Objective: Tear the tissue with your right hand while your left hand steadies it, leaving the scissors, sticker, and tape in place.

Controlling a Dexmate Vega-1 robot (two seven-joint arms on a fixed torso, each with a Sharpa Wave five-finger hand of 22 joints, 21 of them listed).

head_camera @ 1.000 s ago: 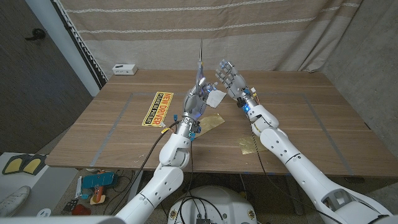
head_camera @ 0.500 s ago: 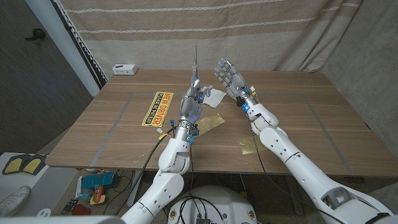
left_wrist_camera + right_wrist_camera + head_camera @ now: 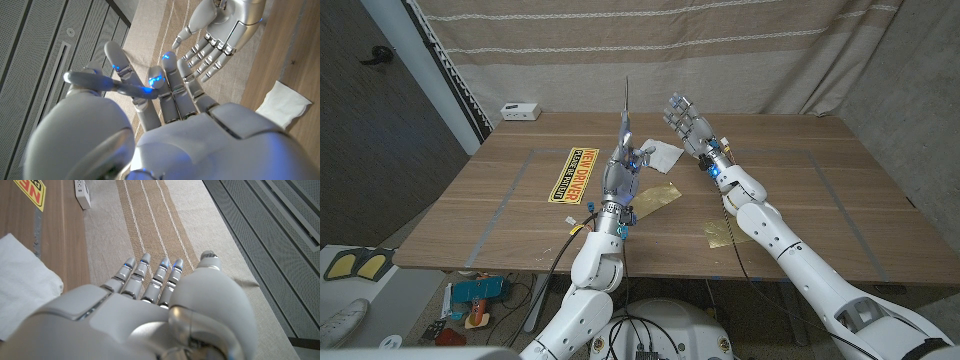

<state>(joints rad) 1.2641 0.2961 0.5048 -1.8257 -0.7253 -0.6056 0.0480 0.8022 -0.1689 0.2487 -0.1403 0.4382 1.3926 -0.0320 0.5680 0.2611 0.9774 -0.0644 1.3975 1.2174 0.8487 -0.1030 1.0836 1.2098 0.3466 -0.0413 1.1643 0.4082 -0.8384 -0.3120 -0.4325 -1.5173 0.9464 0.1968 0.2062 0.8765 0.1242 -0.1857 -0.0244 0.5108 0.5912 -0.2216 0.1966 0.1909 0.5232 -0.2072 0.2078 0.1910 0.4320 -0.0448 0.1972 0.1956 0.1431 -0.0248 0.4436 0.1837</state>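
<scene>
Since a second ago, the left hand (image 3: 622, 160) has drifted left, away from the tissue (image 3: 660, 156), which now lies uncovered on the desk (image 3: 800, 200) between the two hands. That hand is raised upright and holds a long thin object pointing up. Just right of the tissue, the right hand (image 3: 688, 122) hovers with spread fingers, empty. A yellow sticker (image 3: 572, 174) lies near the left side of the desk, well apart from the tissue. Behind it, at the far edge, sits a small white box (image 3: 520, 111).
</scene>
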